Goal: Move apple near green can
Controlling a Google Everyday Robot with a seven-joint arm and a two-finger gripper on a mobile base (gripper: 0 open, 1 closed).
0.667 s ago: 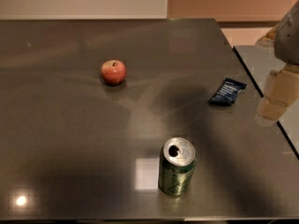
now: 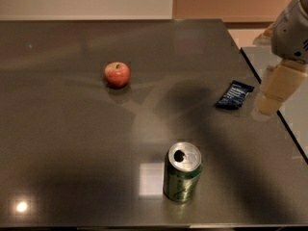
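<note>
- Camera view: small round red-yellow apple (image 2: 117,74) sits upper left of centre on a glossy dark table (image 2: 72,143).
- Green can (image 2: 182,179), silver-topped metal, stands upright lower centre, well apart.
- Flat blue packet (image 2: 234,95) lies right.
- Cream gripper (image 2: 268,102) hangs at right edge; open and empty.

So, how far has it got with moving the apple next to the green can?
Nothing looks done yet. The apple sits untouched further back, well apart from the green can at the front. The claw hangs at the right edge, beside the blue packet. Reaching, grasping and carrying are all left.
</note>
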